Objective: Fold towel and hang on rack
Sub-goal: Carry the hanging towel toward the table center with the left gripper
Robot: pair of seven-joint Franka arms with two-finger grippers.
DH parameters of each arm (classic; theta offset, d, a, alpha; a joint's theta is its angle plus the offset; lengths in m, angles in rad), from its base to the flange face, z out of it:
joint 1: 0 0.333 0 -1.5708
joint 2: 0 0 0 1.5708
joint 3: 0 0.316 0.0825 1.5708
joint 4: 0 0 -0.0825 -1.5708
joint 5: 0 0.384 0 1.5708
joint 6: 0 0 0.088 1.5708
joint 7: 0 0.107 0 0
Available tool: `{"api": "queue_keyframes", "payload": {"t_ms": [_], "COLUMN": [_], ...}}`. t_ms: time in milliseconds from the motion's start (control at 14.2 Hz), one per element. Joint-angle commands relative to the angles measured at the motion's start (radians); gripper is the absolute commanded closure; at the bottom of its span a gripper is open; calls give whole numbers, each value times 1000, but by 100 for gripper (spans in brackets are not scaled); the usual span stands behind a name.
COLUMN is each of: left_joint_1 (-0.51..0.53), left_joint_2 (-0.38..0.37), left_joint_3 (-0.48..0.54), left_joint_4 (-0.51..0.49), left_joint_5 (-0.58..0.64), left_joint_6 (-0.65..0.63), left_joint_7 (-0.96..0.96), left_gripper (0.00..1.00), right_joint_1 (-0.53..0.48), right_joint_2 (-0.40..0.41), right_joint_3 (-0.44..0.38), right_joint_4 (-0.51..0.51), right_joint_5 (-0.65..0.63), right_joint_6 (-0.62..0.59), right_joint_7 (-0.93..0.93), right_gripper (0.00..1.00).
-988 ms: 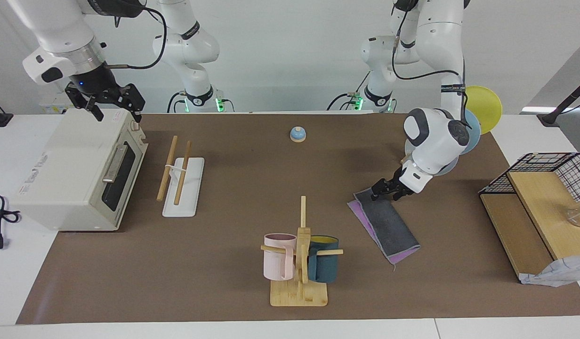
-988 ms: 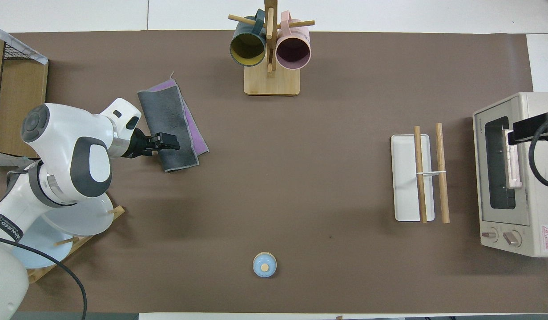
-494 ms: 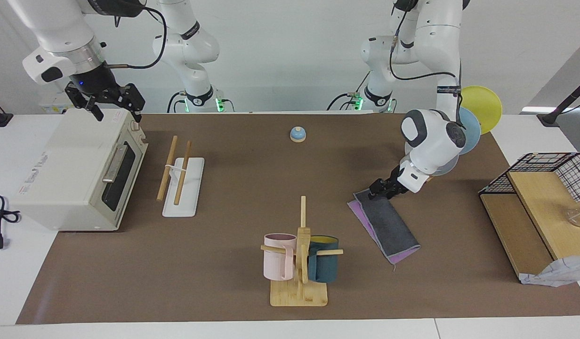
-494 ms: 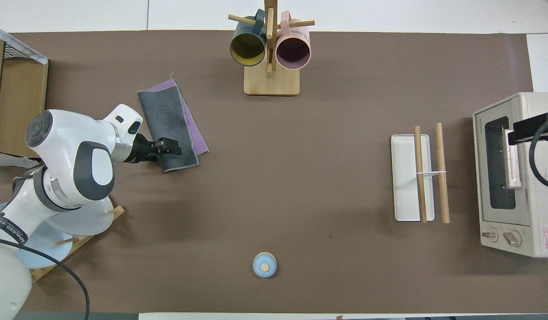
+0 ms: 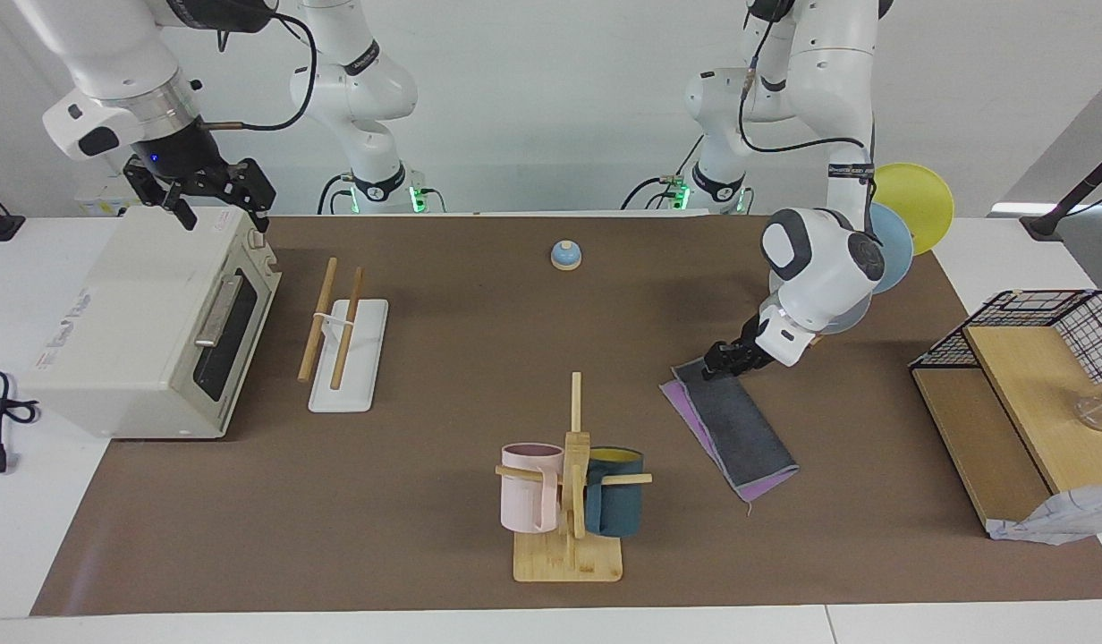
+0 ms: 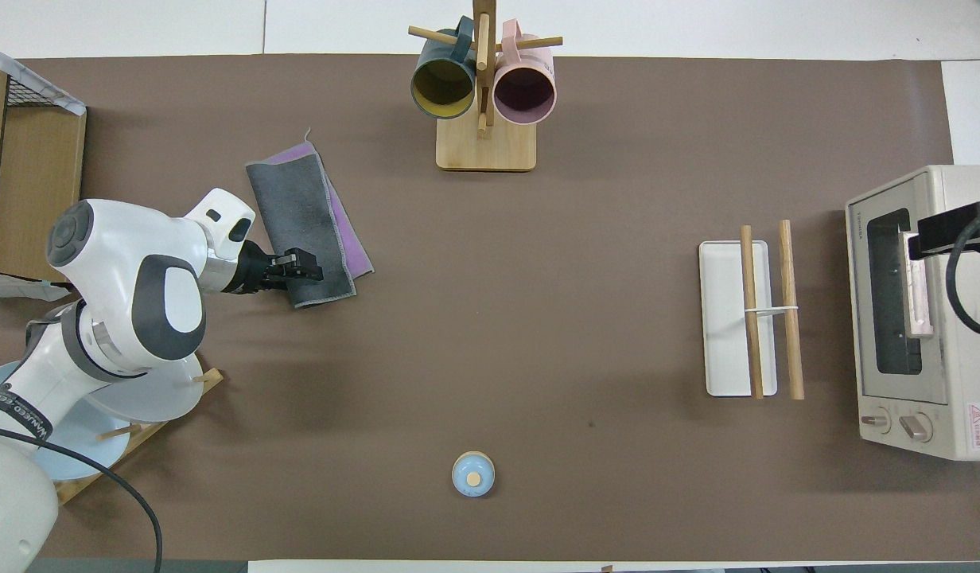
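Towel (image 5: 734,429) lies folded on the brown mat toward my left arm's end of the table, grey face up with a purple strip showing along one side, beside the mug tree (image 5: 571,501). My left gripper (image 5: 719,361) sits at the towel's edge nearest me; I cannot tell whether its fingers have the cloth clamped. My right gripper (image 5: 218,199) waits with its fingers spread over the toaster oven (image 5: 139,322), near the rack (image 5: 343,344).

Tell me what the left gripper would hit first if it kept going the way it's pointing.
The towel: the left gripper is down at its nearer end, pointing steeply down at the folded cloth. Depth is hard to judge, so contact is likely, not certain.
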Motion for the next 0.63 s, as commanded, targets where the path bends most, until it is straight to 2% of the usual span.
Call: {"api": "queue_keyframes", "payload": {"t_ms": [0,71,141,212,564], "left_joint_1": [21,23,23,23,26], "left_joint_2": [-13,-13,-13,-13,-19], "left_joint_3": [-3,-3,-3,-3,-3], "left_joint_4": [-27,-28,-28,-27,-7], "left_joint_5": [-24,-25,-24,-25,-27], "left_joint_6": [22,21,19,16,-13], "left_joint_7": [26,32,32,32,23], "left_gripper": [72,82,98,100,100], "right_joint_1": [-13,-15,-13,-12,-15], "right_joint_2": [-17,-17,-17,-17,-17], "right_joint_3": [4,4,4,4,4], "right_joint_4": [-13,-15,-15,-16,-15], "right_joint_5": [20,20,20,20,20], "right_joint_6": [-4,-1,4,5,1], "right_joint_7": [-16,-16,-14,-13,-14], "right_gripper": [0,0,0,0,0]}}
